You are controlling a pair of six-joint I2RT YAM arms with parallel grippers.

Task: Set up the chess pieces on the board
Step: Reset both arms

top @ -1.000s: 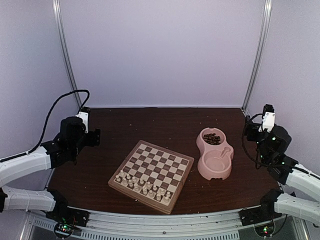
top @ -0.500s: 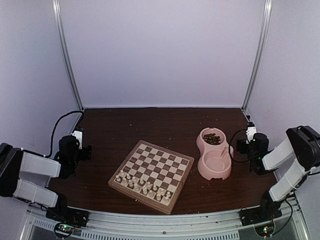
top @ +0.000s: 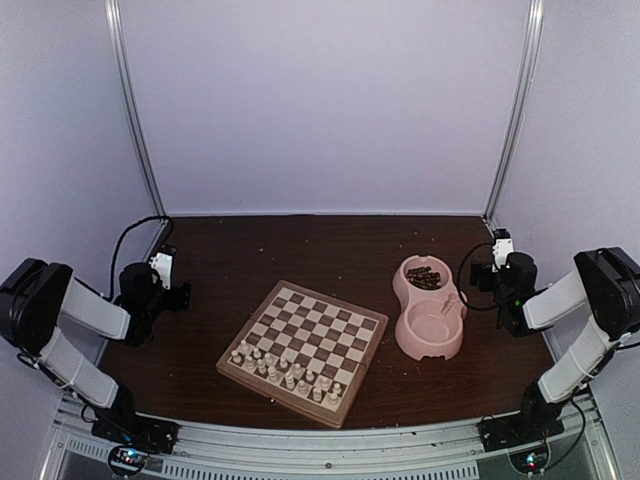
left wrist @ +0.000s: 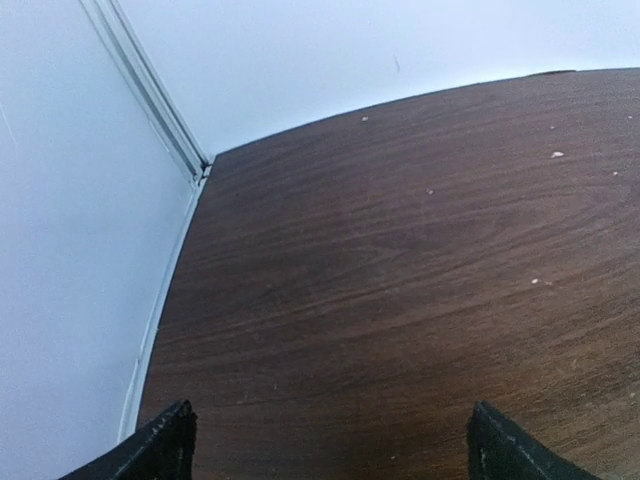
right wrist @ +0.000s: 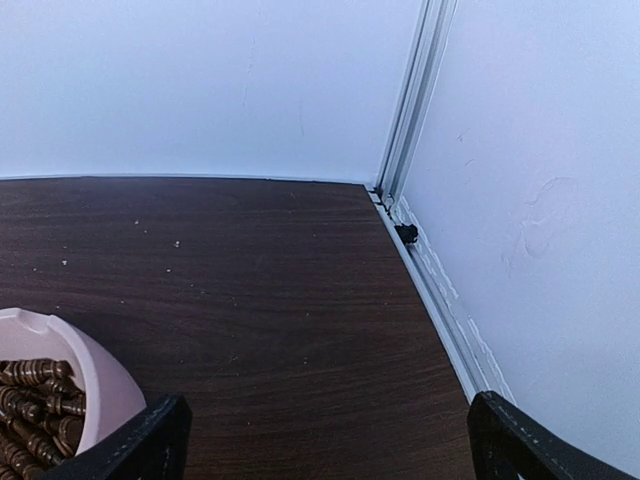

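Note:
The board (top: 325, 330) lies at the table's middle, turned at an angle. Several pale cream chess pieces (top: 285, 372) stand in two rows along its near edge. My left gripper (top: 183, 296) rests low at the table's left side, well away from the board. In the left wrist view, the left gripper (left wrist: 333, 450) is open over bare wood with nothing between its fingertips. My right gripper (top: 477, 279) sits low at the right, beside the pink bowl. The right wrist view shows the right gripper (right wrist: 328, 445) open and empty.
A pink double bowl (top: 430, 335) stands right of the board, with dark brown pieces (top: 424, 278) in its far compartment; its rim (right wrist: 75, 345) and the dark pieces (right wrist: 30, 400) show at the right wrist view's left. White walls and metal corner posts (right wrist: 405, 120) enclose the table.
Both arms have folded back and dropped from a raised pose to low at the table's left and right sides. The board, pieces and bowl have not moved.

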